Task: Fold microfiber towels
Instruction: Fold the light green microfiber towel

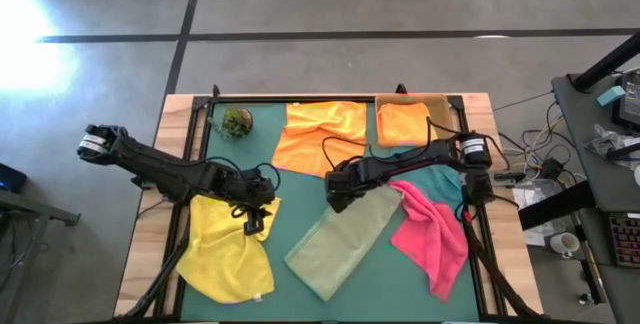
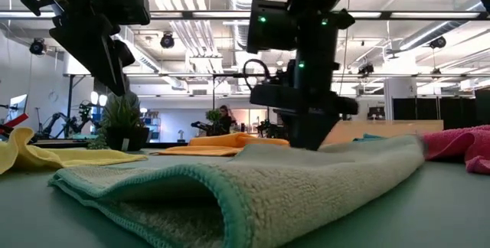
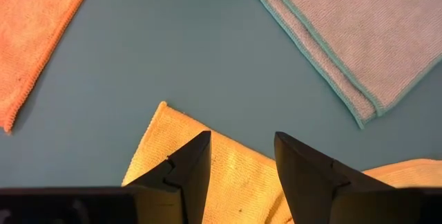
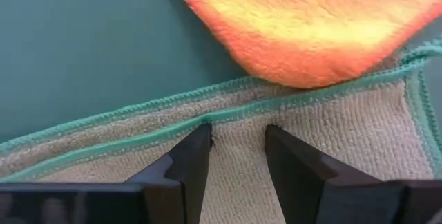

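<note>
Dark right-arm jaws: parted, fingers straddling nothing, tips resting down on the folded olive green towel [image 4: 228, 162] close to its teal-stitched edge.
Right gripper [image 1: 340, 200]: at mid-table, set on the upper end of the olive green towel, just below the big orange towel [image 1: 322, 136].
Left-arm jaws: parted as well, nothing held between them, poised over a corner of the yellow towel [image 3: 228, 175].
Left gripper [image 1: 254, 222]: at the upper right corner of the yellow towel, on the table's left side; in the low view it hangs clear above the cloth.
Olive green towel: folded into a long strip lying on a slant from mid-table toward the front edge, its doubled edges showing in the right wrist view.
Yellow towel: spread loosely at the front left, rumpled, not folded.
Big orange towel: lying open and creased at the back centre, one corner overlapping the olive green towel in the right wrist view.
Second orange towel [image 1: 402, 124]: folded, sitting in the tan tray [image 1: 440, 101] at the back right.
Pink towel [image 1: 432, 239]: crumpled at the right, beside the olive strip.
Teal towel [image 1: 444, 178]: partly seen under the right arm, behind the pink towel.
Plant ball [image 1: 237, 121]: back left on the green mat [image 1: 400, 284].
</note>
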